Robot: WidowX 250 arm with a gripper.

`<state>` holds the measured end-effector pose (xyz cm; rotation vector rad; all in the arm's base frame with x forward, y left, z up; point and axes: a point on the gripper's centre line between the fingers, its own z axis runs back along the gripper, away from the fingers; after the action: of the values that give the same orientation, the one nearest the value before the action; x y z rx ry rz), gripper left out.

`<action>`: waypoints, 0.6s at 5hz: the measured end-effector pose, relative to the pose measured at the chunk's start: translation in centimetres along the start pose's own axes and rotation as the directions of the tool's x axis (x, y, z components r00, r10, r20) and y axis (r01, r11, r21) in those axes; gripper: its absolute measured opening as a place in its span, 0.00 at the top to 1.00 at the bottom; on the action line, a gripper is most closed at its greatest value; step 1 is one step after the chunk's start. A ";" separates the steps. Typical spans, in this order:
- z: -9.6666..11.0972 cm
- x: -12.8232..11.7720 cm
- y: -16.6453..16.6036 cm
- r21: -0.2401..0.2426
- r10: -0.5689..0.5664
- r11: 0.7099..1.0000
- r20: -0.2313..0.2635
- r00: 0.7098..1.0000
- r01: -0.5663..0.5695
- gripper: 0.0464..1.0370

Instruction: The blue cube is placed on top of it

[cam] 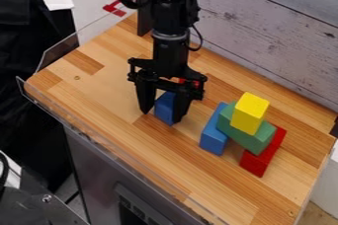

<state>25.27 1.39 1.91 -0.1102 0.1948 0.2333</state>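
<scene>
The black gripper (161,115) hangs low over the middle of the wooden table, its fingers apart on either side of a blue cube (163,106). A gap shows between the cube and the left finger, while the right finger hides part of the cube's right side. To the right, a yellow cube (250,113) sits on a green block (246,136). The green block lies across a long blue block (214,135) and a red block (259,162).
Something red (190,82) shows partly behind the gripper. A clear low rail runs along the table's (86,91) left and front edges, and a whitewashed plank wall (264,36) stands along the back. The block stack stands close on the gripper's right.
</scene>
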 end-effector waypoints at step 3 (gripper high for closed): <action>9.7 -1.7 -2.4 0.063 -0.108 0.993 0.184 0.977 0.097 0.49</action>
<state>25.96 -0.03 11.94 -0.0445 0.0076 0.1344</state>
